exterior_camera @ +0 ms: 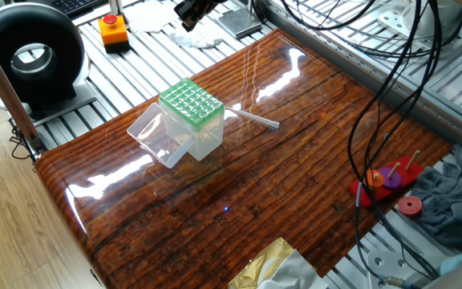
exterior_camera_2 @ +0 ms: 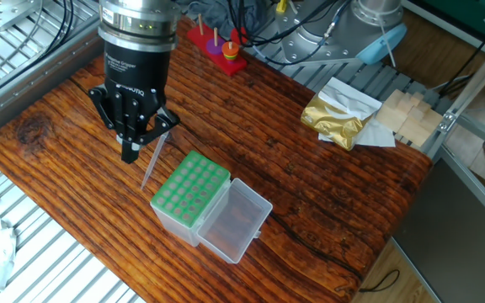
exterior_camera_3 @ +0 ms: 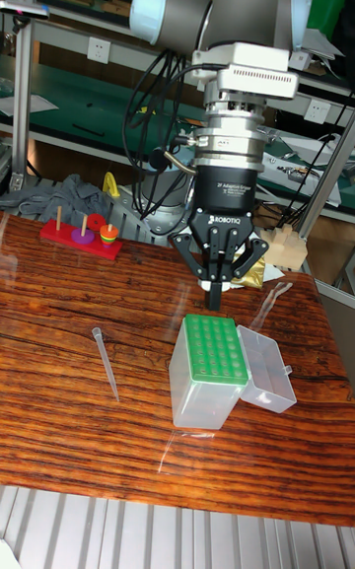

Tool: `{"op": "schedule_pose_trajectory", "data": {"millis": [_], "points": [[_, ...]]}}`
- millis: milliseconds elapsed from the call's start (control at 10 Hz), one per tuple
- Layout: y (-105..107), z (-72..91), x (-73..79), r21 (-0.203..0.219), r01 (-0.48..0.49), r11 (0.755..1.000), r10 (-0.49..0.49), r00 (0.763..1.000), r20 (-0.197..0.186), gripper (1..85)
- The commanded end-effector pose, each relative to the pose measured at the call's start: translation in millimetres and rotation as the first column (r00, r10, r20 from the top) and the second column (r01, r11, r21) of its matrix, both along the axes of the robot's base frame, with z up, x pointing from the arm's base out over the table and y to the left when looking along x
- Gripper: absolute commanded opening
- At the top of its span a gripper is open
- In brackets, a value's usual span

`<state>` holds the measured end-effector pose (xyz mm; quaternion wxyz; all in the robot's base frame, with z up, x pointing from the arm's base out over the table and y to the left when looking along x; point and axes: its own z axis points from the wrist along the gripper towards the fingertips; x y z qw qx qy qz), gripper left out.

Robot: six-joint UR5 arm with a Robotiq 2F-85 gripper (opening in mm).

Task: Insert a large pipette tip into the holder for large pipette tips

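Note:
The large pipette tip (exterior_camera: 255, 119) (exterior_camera_2: 153, 165) (exterior_camera_3: 106, 360) lies flat on the wooden table, apart from everything and just beside the holder. That holder (exterior_camera: 191, 104) (exterior_camera_2: 189, 190) (exterior_camera_3: 212, 350) is a clear box with a green grid top, and its clear lid (exterior_camera_2: 235, 220) hangs open. My gripper (exterior_camera_2: 130, 150) (exterior_camera_3: 214, 299) hovers well above the table near the holder, pointing down. Its fingers meet, with nothing between them. Only its edge (exterior_camera: 195, 10) shows in one fixed view.
A red peg toy (exterior_camera: 391, 181) (exterior_camera_3: 83, 235) sits at the table's edge near a grey cloth (exterior_camera: 455, 197). A gold foil bag (exterior_camera_2: 339, 114) and wooden blocks (exterior_camera_2: 404, 114) lie off the far corner. Cables (exterior_camera: 391, 72) hang over one side. An orange button box (exterior_camera: 113, 30) stands behind.

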<state>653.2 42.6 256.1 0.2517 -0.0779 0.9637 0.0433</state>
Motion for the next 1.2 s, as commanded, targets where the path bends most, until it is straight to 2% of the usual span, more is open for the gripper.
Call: {"op": "schedule_pose_trajectory", "data": {"millis": [0,400,800,900,1100], "points": [[-2.5,-0.2,-2.9,-0.006,0.0,1.0,0.0,1.0,-0.012,1.0],[1.4,0.0,-3.6,0.015,0.006,1.0,-0.006,1.0,-0.016,1.0],[-2.1,0.3,-3.1,0.006,0.001,1.0,-0.001,1.0,-0.009,1.0],[-5.5,0.3,-6.8,0.014,-0.003,1.0,0.003,1.0,-0.01,1.0],[-29.6,-5.6,-21.4,0.009,-0.037,0.999,0.037,0.999,-0.001,1.0]]}}
